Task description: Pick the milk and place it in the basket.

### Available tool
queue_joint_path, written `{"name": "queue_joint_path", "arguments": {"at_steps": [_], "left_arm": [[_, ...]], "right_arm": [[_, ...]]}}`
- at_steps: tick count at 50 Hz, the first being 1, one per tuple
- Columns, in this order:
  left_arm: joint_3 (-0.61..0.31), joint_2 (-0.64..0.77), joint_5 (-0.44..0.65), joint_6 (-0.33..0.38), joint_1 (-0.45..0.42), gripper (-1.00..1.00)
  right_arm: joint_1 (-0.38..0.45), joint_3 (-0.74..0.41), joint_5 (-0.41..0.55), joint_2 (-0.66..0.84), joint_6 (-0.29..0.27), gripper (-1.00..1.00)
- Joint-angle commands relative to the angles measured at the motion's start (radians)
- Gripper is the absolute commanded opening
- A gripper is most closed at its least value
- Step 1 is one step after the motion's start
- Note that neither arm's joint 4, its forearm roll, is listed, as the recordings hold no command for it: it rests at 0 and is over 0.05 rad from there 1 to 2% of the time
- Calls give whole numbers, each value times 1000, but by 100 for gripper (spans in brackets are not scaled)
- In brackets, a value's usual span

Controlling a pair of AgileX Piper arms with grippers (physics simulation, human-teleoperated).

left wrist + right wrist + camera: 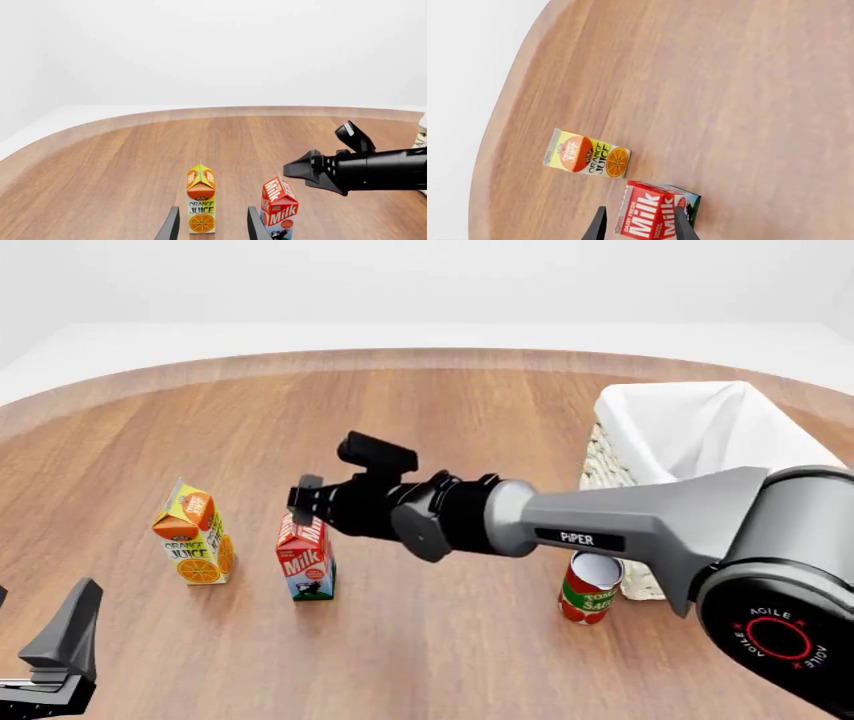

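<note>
The milk [306, 560] stands upright on the wooden table, right of the orange juice carton [196, 535]. My right gripper [304, 502] hovers just above the milk's top, pointing left. In the right wrist view the right gripper [640, 212] is open and its two fingers flank the milk [650, 215] without closing on it. The cream wicker basket [607, 455] with white lining stands at the far right. My left gripper [54, 640] is open and empty at the near left. In its wrist view the left gripper [213, 210] lines up with the juice carton [201, 205], with the milk [279, 207] beside it.
A red tomato sauce can [589, 588] stands just in front of the basket's near corner. The right arm [601, 525] stretches across the table's middle from the right and also crosses the left wrist view [373, 170]. The juice carton [587, 154] is close to the milk.
</note>
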Motion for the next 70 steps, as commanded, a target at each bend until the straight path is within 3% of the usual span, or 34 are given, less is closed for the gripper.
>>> {"name": "queue_joint_path", "arguments": {"at_steps": [1, 21, 31, 32, 50, 58, 59, 70], "left_arm": [[0, 0, 0, 0, 0, 100], [0, 0, 0, 0, 0, 100], [0, 0, 0, 0, 0, 100], [0, 0, 0, 0, 0, 100], [0, 0, 0, 0, 0, 100], [0, 0, 0, 0, 0, 100], [0, 0, 0, 0, 0, 100], [0, 0, 0, 0, 0, 100]], "right_arm": [[1, -7, -9, 23, 6, 100], [29, 10, -47, 50, 34, 100], [57, 48, -96, 61, 78, 100], [58, 50, -100, 63, 81, -100], [57, 62, -121, 59, 87, -100], [45, 63, -117, 14, 34, -100], [46, 61, -109, 1, 6, -100], [41, 94, -114, -70, -26, -100]]}}
